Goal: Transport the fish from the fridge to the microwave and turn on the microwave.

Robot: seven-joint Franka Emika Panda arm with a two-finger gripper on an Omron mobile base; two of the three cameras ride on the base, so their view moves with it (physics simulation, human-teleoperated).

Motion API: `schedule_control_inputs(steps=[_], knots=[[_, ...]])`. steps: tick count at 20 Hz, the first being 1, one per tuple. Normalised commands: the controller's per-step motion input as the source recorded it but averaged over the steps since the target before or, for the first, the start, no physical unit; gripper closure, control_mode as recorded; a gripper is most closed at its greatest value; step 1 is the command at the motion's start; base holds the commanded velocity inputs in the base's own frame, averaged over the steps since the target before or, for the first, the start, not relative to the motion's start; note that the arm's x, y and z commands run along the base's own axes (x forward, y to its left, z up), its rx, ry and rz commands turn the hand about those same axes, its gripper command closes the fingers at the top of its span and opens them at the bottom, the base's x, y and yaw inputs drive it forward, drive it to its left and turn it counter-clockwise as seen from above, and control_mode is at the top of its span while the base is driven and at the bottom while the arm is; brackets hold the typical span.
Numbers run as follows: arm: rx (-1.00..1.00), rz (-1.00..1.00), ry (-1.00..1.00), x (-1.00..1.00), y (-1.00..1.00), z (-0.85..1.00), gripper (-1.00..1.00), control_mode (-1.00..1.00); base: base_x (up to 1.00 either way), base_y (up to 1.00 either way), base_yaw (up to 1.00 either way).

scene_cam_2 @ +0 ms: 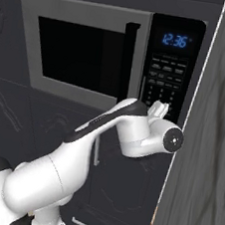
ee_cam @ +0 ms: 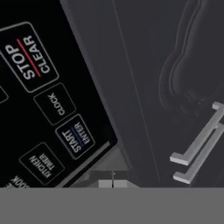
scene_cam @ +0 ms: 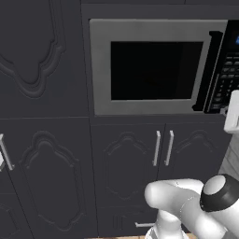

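Close above the shut jaws lay the microwave keypad, tilted: the START/ENTER key nearest, CLOCK and STOP/CLEAR farther off. Two pale cabinet handles sat off to the right on dark panelling.

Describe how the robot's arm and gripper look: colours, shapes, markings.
The arm is glossy white, built of rounded tubular segments with dark joint bands and a black round cap. The gripper has a white body with short pale fingers pressed together. No cables or markings visible.

Dim flat render, soft pics, perhaps faint shadows, no glare
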Motion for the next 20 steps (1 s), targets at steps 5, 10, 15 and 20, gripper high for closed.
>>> schedule_control_inputs(steps=[5, 10, 15, 20], knots=[[0.03, -0.04, -0.01, 0.07, -0.02, -0.02, 1.0, -1.0, 0.0, 0.0, 0.0], [0.0, -0.03, 0.0, 0.09, 0.0, -0.01, 1.0, -1.0, 0.0, 0.0, 0.0], [0.0, -0.03, 0.0, 0.16, 0.0, 0.0, 1.0, -1.0, 0.0, 0.0, 0.0], [0.0, -0.03, 0.0, 0.21, 0.0, 0.0, 1.0, -1.0, 0.0, 0.0, 0.0]])
